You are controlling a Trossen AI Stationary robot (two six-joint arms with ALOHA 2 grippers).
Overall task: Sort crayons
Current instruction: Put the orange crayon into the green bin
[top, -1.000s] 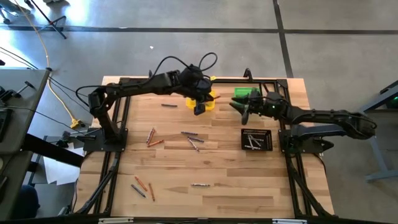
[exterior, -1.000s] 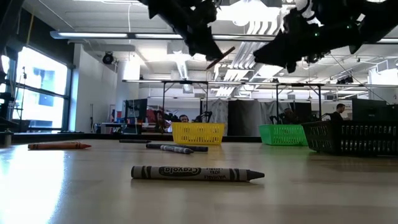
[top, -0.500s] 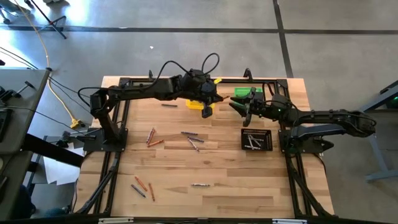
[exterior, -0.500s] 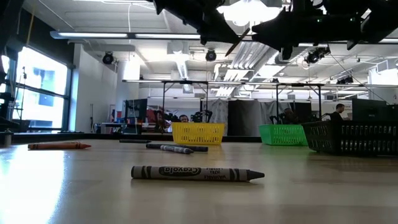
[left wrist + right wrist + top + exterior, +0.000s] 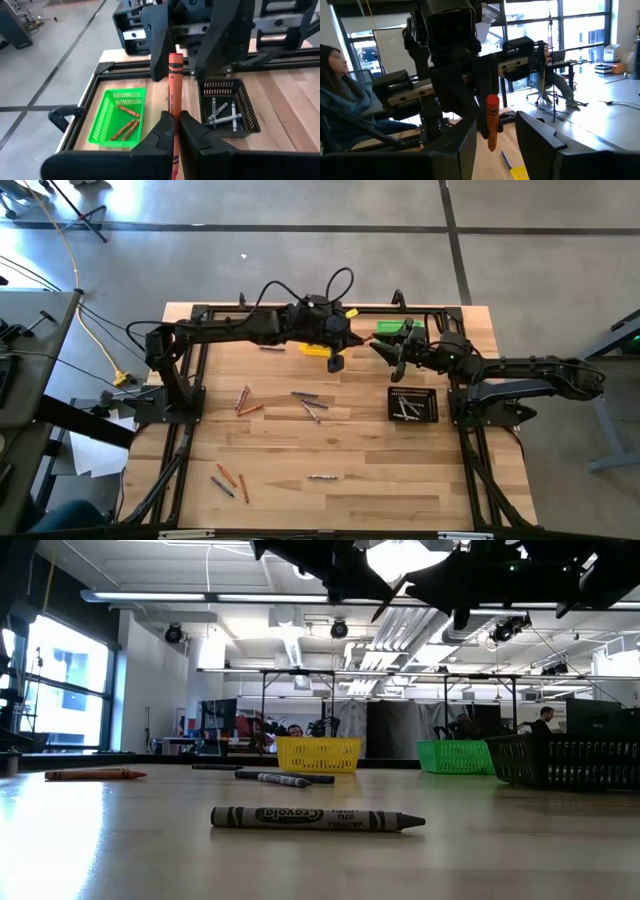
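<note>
My left gripper (image 5: 176, 117) is shut on an orange crayon (image 5: 173, 85) and hangs above the table's far middle, by the yellow bin (image 5: 316, 350). My right gripper (image 5: 494, 122) faces it and is open. Its two fingers stand on either side of the crayon's free end (image 5: 491, 120) with gaps, touching nothing. More crayons, orange (image 5: 247, 401) and grey (image 5: 308, 402), lie flat on the wooden table. The green bin (image 5: 120, 120) holds orange crayons. The black tray (image 5: 227, 112) holds grey ones. My left gripper pinches the orange crayon between its two fingers at the crayon's near part (image 5: 174, 131). The crayon lies along the fingers, and most of its length sticks out past the fingertips toward my right gripper. It is lifted clear of the table and the bins.
Loose crayons also lie near the table's front (image 5: 228, 480) (image 5: 320, 477), and one grey crayon (image 5: 315, 819) is close to the low camera. The black tray (image 5: 413, 404) stands in front of my right arm. A person (image 5: 335, 85) sits beyond the table.
My left gripper has carried the orange crayon up and toward the table's right edge, to my right gripper, tipping nearer to level. My right gripper has tipped its fingers upward. The crayon's free end now stands between the right fingers.
</note>
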